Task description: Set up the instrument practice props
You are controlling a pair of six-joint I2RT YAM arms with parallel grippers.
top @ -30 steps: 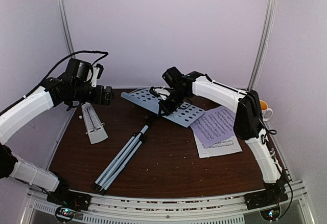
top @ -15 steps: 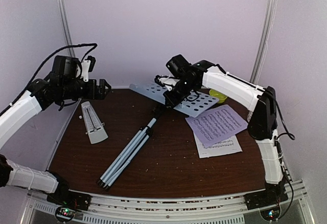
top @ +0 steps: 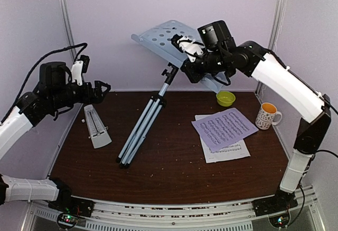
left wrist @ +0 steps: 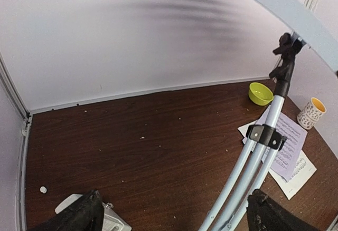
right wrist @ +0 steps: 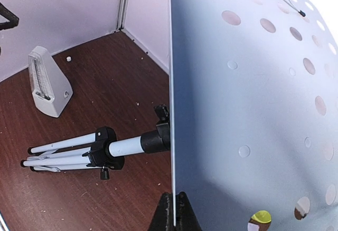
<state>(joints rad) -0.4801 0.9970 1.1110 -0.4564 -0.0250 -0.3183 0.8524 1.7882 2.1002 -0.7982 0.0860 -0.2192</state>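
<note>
Stand (top: pixel 148 117), judged light but top-heavy, is grasped at the tray (top: pixel 158 36) edge by right fingers (right wrist: pixel 163 215); left fingers (left wrist: pixel 79 218), at 9 o'clock, are released.

Over on the right wrist view, much of the table (right wrist: pixel 105 199) is blocked by the perforated desk of the music stand (right wrist: pixel 253 109), and only a sliver of the yellow-green bowl (right wrist: pixel 260 218) is glimpsed through a hole. The right gripper (right wrist: pixel 174 204) is cropped by the bottom edge.

On the left wrist view, the metronome (left wrist: pixel 120 223) is cut off low, and so are the tripod (left wrist: pixel 248 167) feet.

From above, the lower page (top: pixel 228 150) is largely covered by the upper page (top: pixel 222 128), and the notation cannot be read.
</note>
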